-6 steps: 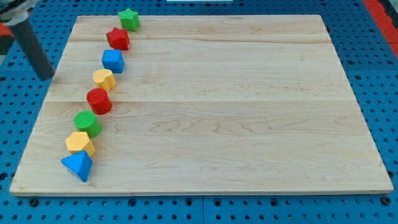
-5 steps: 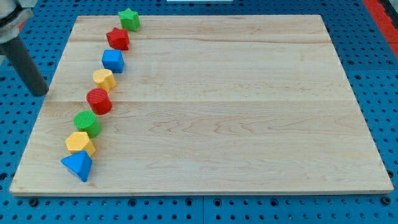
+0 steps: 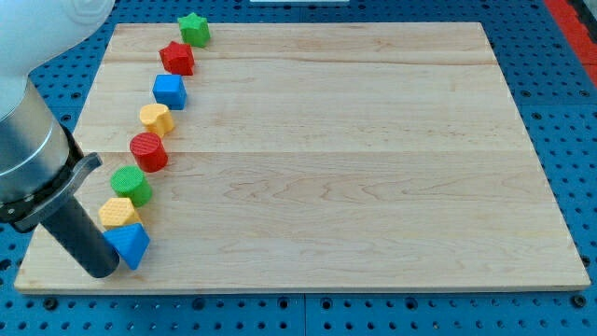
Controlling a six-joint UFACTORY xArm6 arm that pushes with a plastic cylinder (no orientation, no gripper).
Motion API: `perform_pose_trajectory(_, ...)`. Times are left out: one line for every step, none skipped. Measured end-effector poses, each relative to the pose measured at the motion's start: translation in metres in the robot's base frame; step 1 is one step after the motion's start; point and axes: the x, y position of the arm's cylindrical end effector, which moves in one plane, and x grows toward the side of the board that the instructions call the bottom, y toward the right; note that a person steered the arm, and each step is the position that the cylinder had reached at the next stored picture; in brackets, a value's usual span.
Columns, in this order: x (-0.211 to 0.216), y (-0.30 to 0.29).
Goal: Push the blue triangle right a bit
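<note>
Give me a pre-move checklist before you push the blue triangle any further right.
1. My tip on the view's left of the blue triangle: ok.
2. Tip touching the triangle: cannot tell, it sits right against the edge.
3. Board to the triangle's right free of blocks: ok.
4. Yellow block clear of the triangle: not ok, it sits right against its upper side and may drag.
5. Green cylinder out of the push line: ok.
6. Triangle fully on the board: ok.
</note>
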Motion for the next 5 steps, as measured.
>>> perform_pose_trajectory(0.003,0.012)
perform_pose_trajectory(0.003,0.05)
perform_pose_trajectory(0.001,0.058)
perform_pose_trajectory(0.003,0.049)
perform_pose_trajectory(-0.003,0.019)
